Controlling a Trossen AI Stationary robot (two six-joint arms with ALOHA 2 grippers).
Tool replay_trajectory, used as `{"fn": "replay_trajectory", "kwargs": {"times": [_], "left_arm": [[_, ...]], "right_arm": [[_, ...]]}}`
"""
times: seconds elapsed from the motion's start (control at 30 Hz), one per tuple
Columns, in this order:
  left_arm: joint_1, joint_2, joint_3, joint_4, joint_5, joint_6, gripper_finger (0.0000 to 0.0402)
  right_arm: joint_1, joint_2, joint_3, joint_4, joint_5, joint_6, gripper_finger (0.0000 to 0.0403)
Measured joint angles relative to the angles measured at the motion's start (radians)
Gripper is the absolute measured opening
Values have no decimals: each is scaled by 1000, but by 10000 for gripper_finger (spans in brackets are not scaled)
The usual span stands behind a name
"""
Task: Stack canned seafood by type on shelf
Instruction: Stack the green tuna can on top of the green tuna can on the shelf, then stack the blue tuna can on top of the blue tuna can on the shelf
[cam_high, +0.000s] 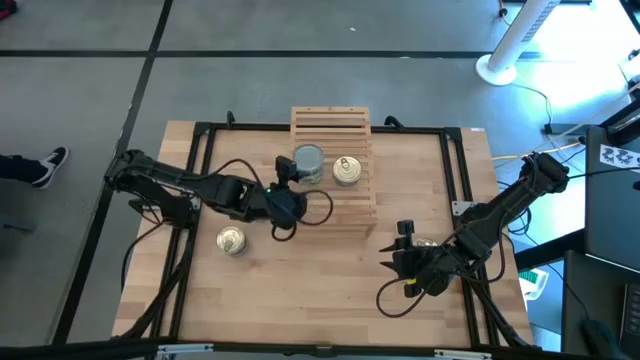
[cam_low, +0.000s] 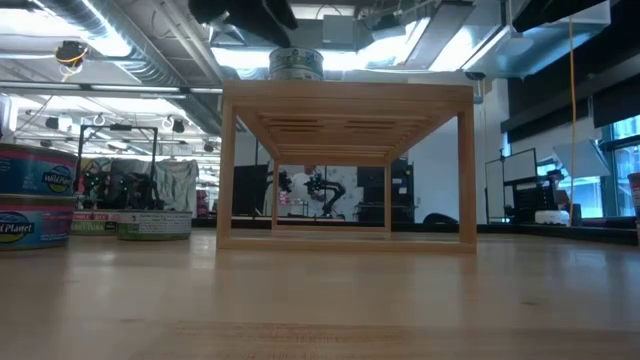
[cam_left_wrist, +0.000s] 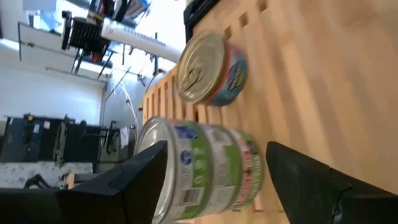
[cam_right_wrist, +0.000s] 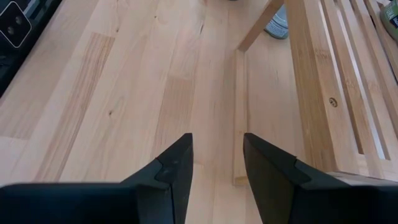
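Observation:
The shelf (cam_high: 335, 120) is a slatted wooden rack at the table's far middle. On its top stand a grey-topped stack of green-labelled tins (cam_high: 309, 162) (cam_left_wrist: 211, 174) and, to its right, a single golden-topped tin (cam_high: 347, 170) (cam_left_wrist: 208, 68). Another golden-topped tin (cam_high: 231, 240) rests on the tabletop at the near left. My left gripper (cam_high: 292, 180) (cam_left_wrist: 216, 149) hovers open just left of the grey stack, with its fingers short of the stack. My right gripper (cam_high: 400, 262) (cam_right_wrist: 217, 140) hangs open over bare table, right of the shelf and nearer the front edge.
In the low view, two blue-labelled tins (cam_low: 30, 205) stand stacked at the left, and green-labelled tins (cam_low: 155, 225) stand farther off. A greenish tin (cam_right_wrist: 277, 25) shows past a shelf leg (cam_right_wrist: 261, 25). A black frame (cam_high: 200, 150) borders the table, and cables (cam_high: 320, 205) trail from the arms.

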Motion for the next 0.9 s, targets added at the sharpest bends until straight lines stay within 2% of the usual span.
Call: {"fn": "replay_trajectory", "kwargs": {"times": [0.27,0.4,0.5,0.6,0.73,0.9], "left_arm": [[-89,0,0,0,1,-13,272],[-122,0,0,0,5,-109,272],[-139,0,0,0,17,-215,272],[-152,0,0,0,41,-312,272],[-162,2,0,0,69,-393,272],[-164,9,0,-1,106,-451,272]], "right_arm": [[0,0,0,0,0,1,143],[0,0,0,0,-21,8,143],[0,0,0,0,-51,84,143],[0,0,0,0,-120,175,143],[0,0,0,-5,-264,275,143],[0,0,0,-125,-412,450,143]]}}
